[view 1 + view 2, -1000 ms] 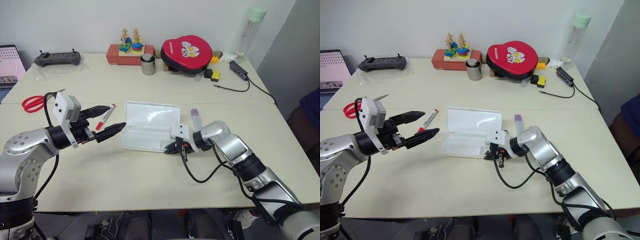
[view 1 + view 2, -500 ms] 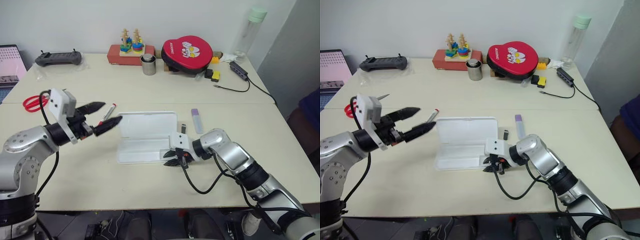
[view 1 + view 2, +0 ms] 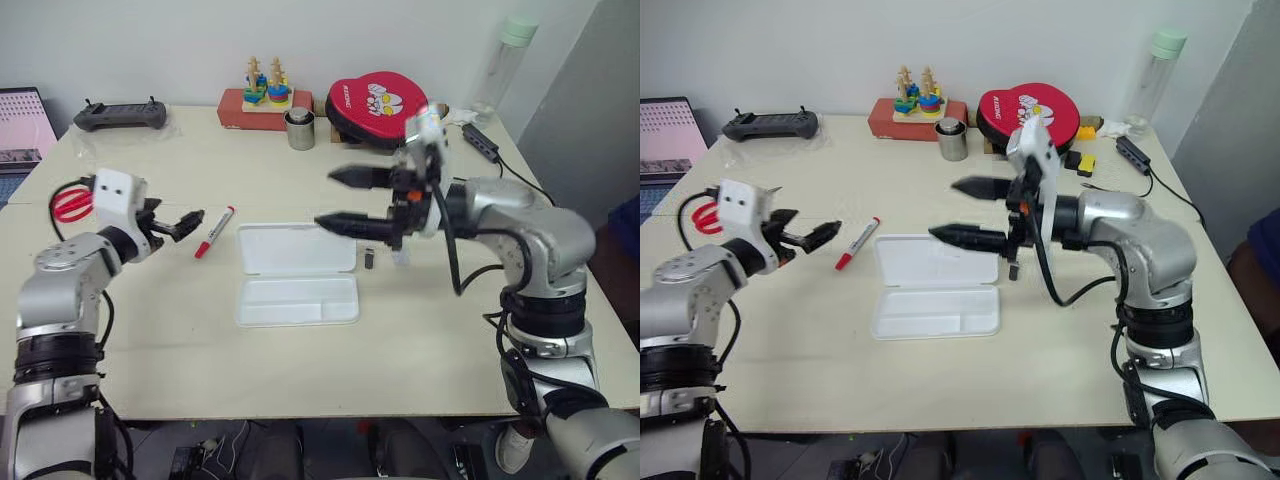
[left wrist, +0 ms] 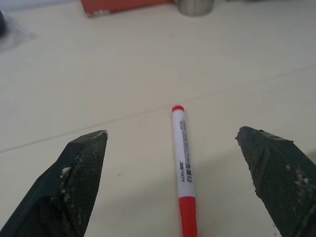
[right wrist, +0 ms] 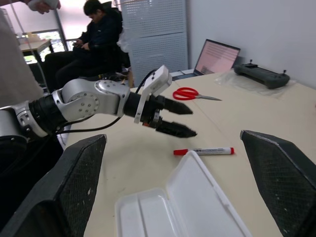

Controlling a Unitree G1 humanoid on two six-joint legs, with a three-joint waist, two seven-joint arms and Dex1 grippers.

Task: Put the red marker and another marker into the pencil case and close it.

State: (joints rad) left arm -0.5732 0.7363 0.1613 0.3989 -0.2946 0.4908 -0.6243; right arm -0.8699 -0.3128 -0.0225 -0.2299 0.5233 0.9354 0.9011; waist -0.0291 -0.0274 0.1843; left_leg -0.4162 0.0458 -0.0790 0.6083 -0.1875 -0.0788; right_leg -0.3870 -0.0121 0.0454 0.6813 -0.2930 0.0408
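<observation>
The red marker [image 3: 214, 231] lies on the table left of the pencil case [image 3: 297, 300], which is open and empty with its lid folded flat toward the far side. My left gripper [image 3: 185, 220] is open, low over the table just left of the red marker. In the left wrist view the red marker [image 4: 183, 163] lies between the spread fingers. My right gripper [image 3: 340, 200] hangs open and empty in the air above the case's right end, pointing left. The lavender marker is mostly hidden behind it; a pale end [image 3: 401, 258] shows right of the case.
A tiny black piece [image 3: 369, 259] lies by the lid's right edge. Red scissors [image 3: 68, 203] are at the far left. Along the back stand a controller [image 3: 118, 116], a toy on a red box [image 3: 262, 100], a metal cup [image 3: 300, 130], a red pad [image 3: 378, 100] and a bottle [image 3: 505, 60].
My right gripper let go at the case's near edge, opened and rose well above the table. The case lid now lies flat. My left gripper moved down toward the red marker.
</observation>
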